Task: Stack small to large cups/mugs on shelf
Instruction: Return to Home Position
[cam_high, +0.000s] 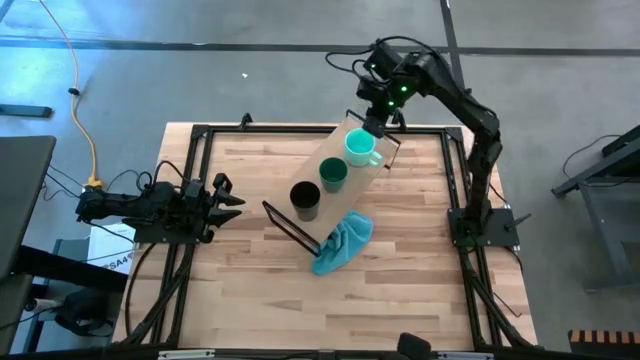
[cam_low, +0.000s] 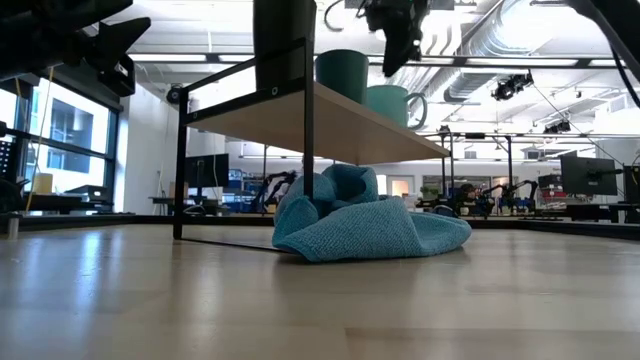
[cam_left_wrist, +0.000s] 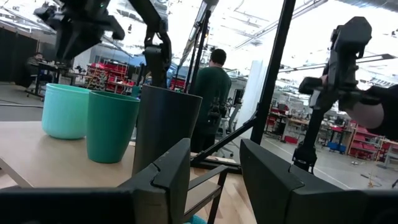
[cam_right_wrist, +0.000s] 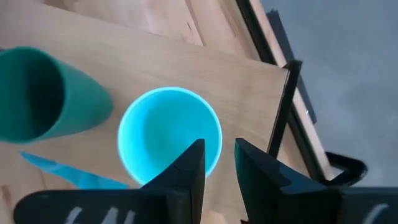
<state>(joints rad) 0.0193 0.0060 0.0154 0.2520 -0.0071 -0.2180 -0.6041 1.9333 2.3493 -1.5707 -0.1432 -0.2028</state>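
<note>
The desk (cam_high: 400, 260) carries the shelf (cam_low: 330, 125), set slantwise from its far edge toward the middle. The right gripper (cam_high: 376, 124) hangs over the shelf's far end, fingers a narrow gap apart and holding nothing, just above the mint mug (cam_high: 360, 148) without touching it. The left gripper (cam_high: 235, 197) waits at the desk's left edge, fingers spread and empty, well apart from the shelf. A teal cloth (cam_high: 340, 245) lies under the shelf's near end. Beside the mug stands the green cup (cam_high: 333, 172), then the black cup (cam_high: 305, 200).
</note>
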